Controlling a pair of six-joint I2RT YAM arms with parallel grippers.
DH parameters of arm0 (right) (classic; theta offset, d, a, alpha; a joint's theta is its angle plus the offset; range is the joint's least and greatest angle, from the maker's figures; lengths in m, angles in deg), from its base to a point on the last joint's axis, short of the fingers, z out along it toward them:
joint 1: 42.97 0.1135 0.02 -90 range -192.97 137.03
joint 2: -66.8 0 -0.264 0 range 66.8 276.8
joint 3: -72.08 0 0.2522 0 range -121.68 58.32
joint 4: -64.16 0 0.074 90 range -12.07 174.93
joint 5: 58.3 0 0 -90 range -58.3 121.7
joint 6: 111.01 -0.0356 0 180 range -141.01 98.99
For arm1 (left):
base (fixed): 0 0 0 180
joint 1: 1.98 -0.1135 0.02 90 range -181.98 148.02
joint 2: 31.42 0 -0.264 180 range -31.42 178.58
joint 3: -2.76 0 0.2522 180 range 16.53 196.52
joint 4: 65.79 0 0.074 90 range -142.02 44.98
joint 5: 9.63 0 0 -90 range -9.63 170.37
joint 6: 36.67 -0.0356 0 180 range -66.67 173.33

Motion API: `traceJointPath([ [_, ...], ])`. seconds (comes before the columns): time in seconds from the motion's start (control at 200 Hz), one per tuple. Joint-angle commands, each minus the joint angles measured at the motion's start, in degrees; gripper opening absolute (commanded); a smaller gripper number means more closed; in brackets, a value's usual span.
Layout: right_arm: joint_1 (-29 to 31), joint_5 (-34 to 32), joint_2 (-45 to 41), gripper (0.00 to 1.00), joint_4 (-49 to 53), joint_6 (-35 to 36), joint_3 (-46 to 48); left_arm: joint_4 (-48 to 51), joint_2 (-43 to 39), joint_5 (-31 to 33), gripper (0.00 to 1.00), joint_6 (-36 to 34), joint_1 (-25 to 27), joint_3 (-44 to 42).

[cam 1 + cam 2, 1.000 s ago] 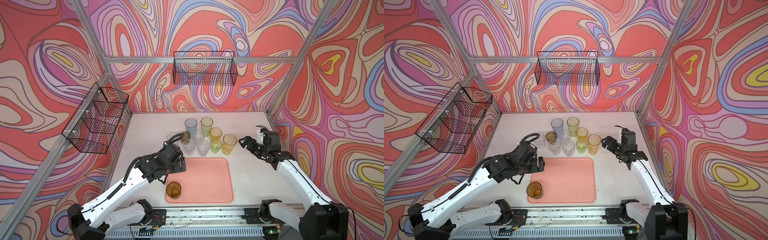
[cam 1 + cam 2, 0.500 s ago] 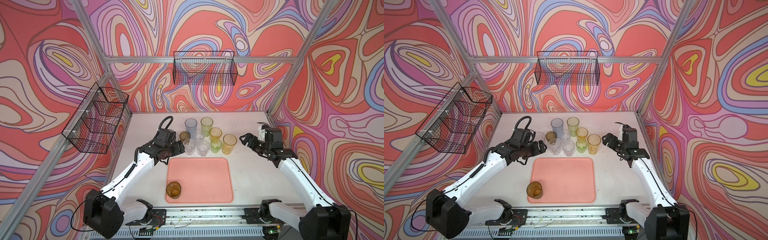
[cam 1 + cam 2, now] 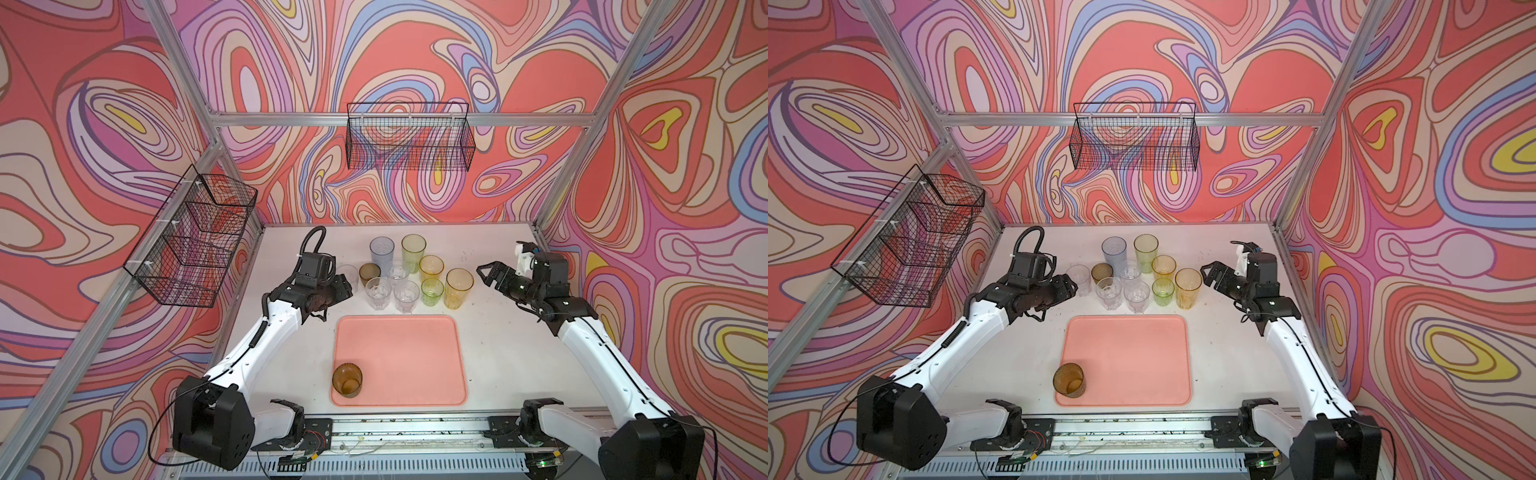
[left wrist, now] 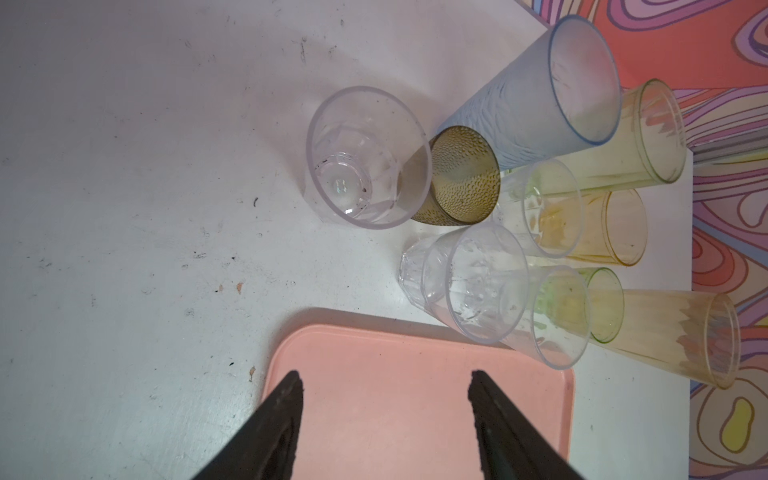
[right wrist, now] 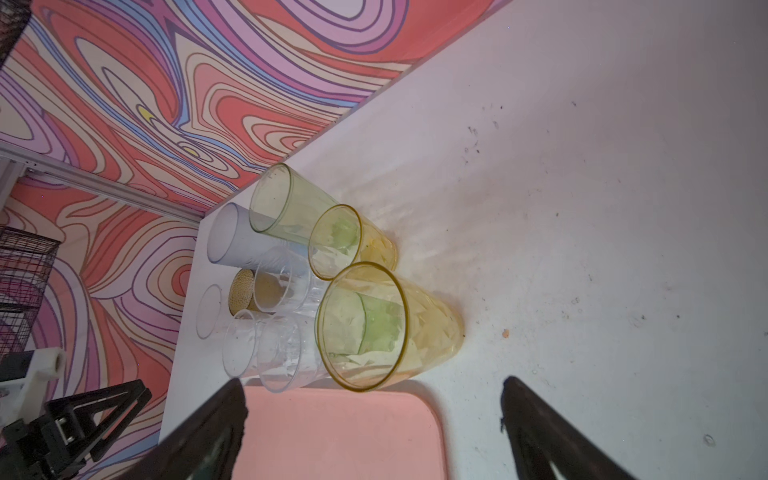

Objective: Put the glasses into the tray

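top views, tray: tray [image 3: 399, 357] sits at the front of the table [image 3: 291, 365]. One brown glass [image 3: 347, 380] stands upright in its near-left corner.
top views, rest: ten other glasses [image 3: 407, 295] are bunched just past the tray's far edge, none in it.
top views, left: left gripper [image 3: 347, 287] is at the left end of the bunch, right by the outermost clear glass [image 3: 1079, 278]. Can't tell contact from here.
top views, right: right gripper [image 3: 485, 274] is just beside the tall yellow glass [image 3: 459, 289], not touching it.
left wrist: fingers [image 4: 274, 424] are partly spread with nothing between them. The clear glass [image 4: 368, 158] is ahead and upright, with the dimpled brown glass [image 4: 457, 183] tight against its far side.
step, my read: approach for picking the clear glass. Centre the jaws on it, come in from the free side and take it low on the wall. Squeeze gently, since the thin wall looks slippery. Lift straight up before swinging to the tray so the neighbour stays put.
right wrist: fingers [image 5: 536, 436] are fully spread and empty, with the tall yellow glass dead ahead. Take it from the outer side.
vs 1 s ago: left gripper was over the tray's far-left corner and has swung out to the clear glass. Right gripper has barely shifted. All glasses unmoved.
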Motion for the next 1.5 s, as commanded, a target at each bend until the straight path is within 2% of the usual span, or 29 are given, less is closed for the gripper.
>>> traceJointPath([
  [0.0, 0.4, 3.1, -3.3, 0.98, -5.7, 1.5, 1.1, -0.3, 0.6, -1.4, 0.66, -1.3, -2.0, 0.9],
  [0.11, 0.3, 8.4, -4.0, 0.98, -7.6, 1.4, 0.9, -1.2, 1.6, -1.5, 0.66, -1.3, -3.5, 0.7],
  [0.205, 0.3, 11.6, -4.1, 0.98, -7.8, 0.8, 0.2, -3.0, 3.3, -4.6, 0.66, -1.0, -5.5, 0.6],
  [0.386, 0.3, 15.4, -4.8, 0.98, -8.0, 0.0, -0.3, -6.6, 6.2, -7.5, 0.60, -0.1, -7.1, 0.9],
  [0.531, 0.4, 14.1, -5.2, 0.98, -7.5, -1.2, 0.2, -6.9, 8.9, -7.2, 0.47, -1.0, -7.3, 2.9],
  [0.616, 0.4, 12.6, -5.7, 0.98, -7.4, -1.5, 0.7, -6.1, 10.1, -5.4, 0.46, -1.8, -7.3, 4.1],
  [0.716, 0.4, 12.2, -6.0, 0.98, -6.8, -1.4, 0.9, -5.7, 11.1, -4.3, 0.40, -2.7, -7.3, 5.6],
  [0.861, 0.3, 12.1, -6.5, 0.98, -7.0, -1.2, 1.5, -5.1, 12.6, -2.9, 0.39, -3.5, -7.3, 7.5],
  [1.092, 0.3, 11.6, -8.4, 0.98, -14.9, -2.6, 8.5, -4.4, 16.1, -2.7, 0.36, -4.1, -7.3, 10.1],
  [1.492, 0.4, 13.4, -5.2, 0.98, -11.1, -3.0, 5.9, -3.2, 20.3, -1.4, 0.30, -5.3, -7.3, 12.4],
])
